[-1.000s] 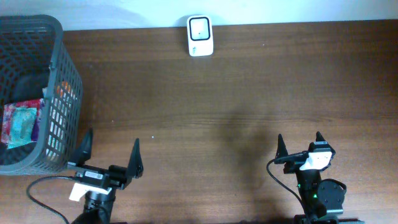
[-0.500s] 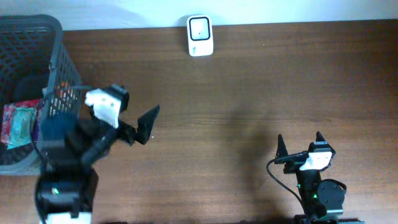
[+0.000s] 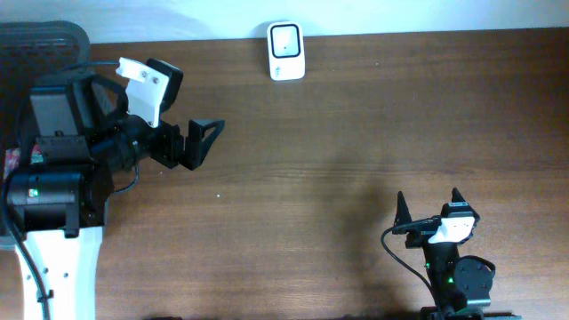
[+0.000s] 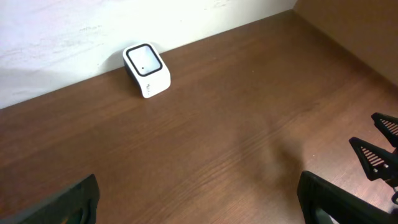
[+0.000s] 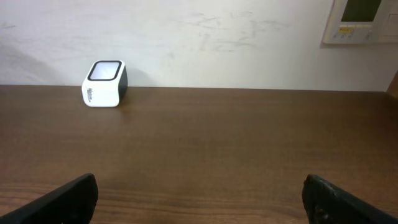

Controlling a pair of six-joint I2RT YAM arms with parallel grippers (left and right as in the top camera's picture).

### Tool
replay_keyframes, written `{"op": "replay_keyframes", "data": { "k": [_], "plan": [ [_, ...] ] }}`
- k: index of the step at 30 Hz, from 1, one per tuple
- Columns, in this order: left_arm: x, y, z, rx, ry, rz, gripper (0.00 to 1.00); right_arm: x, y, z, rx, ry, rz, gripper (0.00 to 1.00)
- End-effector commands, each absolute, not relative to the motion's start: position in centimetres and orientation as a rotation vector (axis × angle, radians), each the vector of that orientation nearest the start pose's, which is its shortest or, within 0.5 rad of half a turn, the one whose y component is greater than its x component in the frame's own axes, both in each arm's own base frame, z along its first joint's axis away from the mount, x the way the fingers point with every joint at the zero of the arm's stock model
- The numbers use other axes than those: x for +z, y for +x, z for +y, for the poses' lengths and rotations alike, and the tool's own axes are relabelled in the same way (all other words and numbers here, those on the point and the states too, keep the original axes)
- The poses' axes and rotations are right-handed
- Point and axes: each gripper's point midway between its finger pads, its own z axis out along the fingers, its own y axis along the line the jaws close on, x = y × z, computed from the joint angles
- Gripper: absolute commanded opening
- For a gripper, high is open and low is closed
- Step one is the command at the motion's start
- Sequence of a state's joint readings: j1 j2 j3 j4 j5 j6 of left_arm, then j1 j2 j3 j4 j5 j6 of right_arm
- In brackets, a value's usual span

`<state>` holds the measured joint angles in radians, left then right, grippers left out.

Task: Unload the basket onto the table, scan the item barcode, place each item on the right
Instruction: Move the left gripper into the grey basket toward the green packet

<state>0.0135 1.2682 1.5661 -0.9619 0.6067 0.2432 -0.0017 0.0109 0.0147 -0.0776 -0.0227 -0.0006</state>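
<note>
The white barcode scanner stands at the table's back edge against the wall; it also shows as the scanner in the left wrist view and the scanner in the right wrist view. My left gripper is raised beside the basket and points right; the left gripper is open with only bare wood between its jaws. My right gripper rests near the front right edge. The right gripper is open and empty. The item is hidden behind the left arm.
A dark grey mesh basket sits at the far left, mostly covered by the left arm. The right arm's fingers show at the right edge of the left wrist view. A wall panel hangs above the table.
The left arm has risen from the front edge and swung back and left over the basket, its gripper still open. The right arm has not moved.
</note>
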Motion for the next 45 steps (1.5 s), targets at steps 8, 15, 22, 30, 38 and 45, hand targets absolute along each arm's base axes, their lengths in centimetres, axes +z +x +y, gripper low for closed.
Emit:
{"op": "replay_keyframes", "data": {
  "k": [8,15,22,30,38,45],
  "plan": [
    [37.6,33.0,-9.2,-0.536,0.517,2.063,0.99,15.6,24.6,0.4,0.014,-0.018,1.648,0.99],
    [37.9,33.1,-9.3,-0.536,0.521,2.05,0.99,15.6,24.6,0.4,0.014,-0.018,1.648,0.99],
    [38.9,33.6,-9.2,-0.534,0.504,2.014,0.99,15.6,24.6,0.4,0.014,-0.018,1.648,0.99],
    [40.0,34.5,-8.9,-0.533,0.43,1.981,0.99,15.6,24.6,0.4,0.014,-0.018,1.648,0.99],
    [40.4,35.7,-7.5,-0.423,0.38,1.969,0.99,15.6,24.6,0.4,0.014,-0.018,1.648,0.99],
    [40.3,35.8,-7.3,-0.411,0.371,1.973,0.99,15.6,24.6,0.4,0.014,-0.018,1.648,0.99]
  ]
}}
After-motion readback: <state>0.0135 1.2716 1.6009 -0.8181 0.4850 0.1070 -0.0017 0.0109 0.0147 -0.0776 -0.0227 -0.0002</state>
